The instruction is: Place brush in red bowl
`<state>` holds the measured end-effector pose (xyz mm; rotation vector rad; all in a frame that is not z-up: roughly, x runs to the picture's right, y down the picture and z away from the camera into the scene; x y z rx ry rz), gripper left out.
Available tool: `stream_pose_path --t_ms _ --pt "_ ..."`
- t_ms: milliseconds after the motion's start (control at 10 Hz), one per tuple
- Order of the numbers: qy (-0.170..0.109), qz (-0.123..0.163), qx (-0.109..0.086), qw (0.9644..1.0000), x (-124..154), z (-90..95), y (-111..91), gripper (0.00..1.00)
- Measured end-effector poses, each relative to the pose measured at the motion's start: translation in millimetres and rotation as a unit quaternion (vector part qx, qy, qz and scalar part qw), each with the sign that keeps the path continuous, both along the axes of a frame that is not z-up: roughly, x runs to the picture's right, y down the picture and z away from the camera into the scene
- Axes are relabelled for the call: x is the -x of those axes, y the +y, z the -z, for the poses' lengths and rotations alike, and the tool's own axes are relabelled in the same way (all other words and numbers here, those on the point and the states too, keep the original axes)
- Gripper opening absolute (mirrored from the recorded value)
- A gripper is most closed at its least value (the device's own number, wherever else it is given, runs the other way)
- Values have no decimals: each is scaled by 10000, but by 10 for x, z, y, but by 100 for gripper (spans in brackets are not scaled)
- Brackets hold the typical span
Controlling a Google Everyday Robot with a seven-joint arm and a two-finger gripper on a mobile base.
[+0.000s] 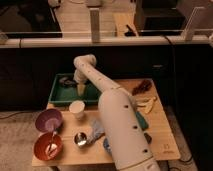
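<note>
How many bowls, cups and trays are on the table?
Bowls: 2, the red bowl and the purple bowl.
Cups: 2, the white cup and the steel cup.
Trays: 1, the green tray, with the gripper over it.
Total: 5.

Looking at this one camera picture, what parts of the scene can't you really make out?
- The gripper, over the green tray at the table's far side: too small and dark to read.
- The slim dark brush: not identifiable; the tray's contents are dim and blurred.
- The right half of the wooden table: partly hidden by the white arm.
- The pale item in the round red bowl: too blurred to name.
</note>
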<state>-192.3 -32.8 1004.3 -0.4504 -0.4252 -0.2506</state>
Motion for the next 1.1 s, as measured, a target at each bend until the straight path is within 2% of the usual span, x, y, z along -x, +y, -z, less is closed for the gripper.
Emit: stream_pose_path --t_ms 200,500,1100 --pt "105 -104 21 9999 -19 -41 -19 64" --pt "135 -173 32 9998 2 -96 -60 64" --pt "234 -264 -93 9993 13 -277 -202 64"
